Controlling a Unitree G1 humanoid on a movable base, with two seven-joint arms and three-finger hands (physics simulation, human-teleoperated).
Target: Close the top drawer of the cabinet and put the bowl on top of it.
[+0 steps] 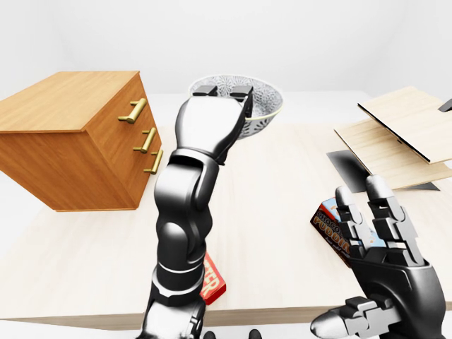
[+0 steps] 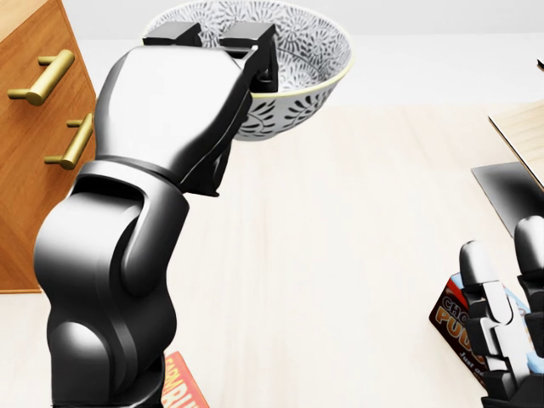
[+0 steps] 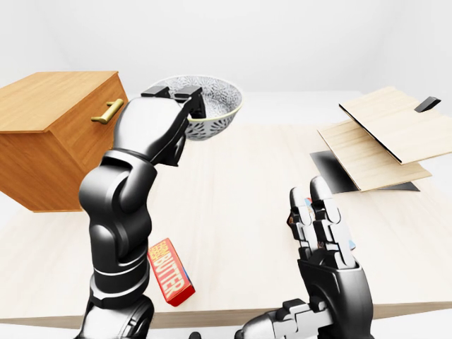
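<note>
The wooden cabinet (image 1: 70,134) stands at the left of the left-eye view, its three brass-handled drawer fronts flush; the top handle (image 1: 132,111) sits near the cabinet's upper edge. A grey patterned bowl (image 2: 297,76) hangs in the air to the right of the cabinet, about level with its top. My left hand (image 2: 217,34) is shut on the bowl's near rim, fingers hooked over the edge into the bowl. My right hand (image 1: 374,212) stands open, fingers up and empty, low at the right.
A chocolate pudding box (image 1: 330,229) lies behind my right hand. A red butter box (image 3: 171,270) lies near the table's lower edge by my left arm. Light wooden boards (image 1: 402,134) on a dark mat (image 1: 349,166) fill the table's right side.
</note>
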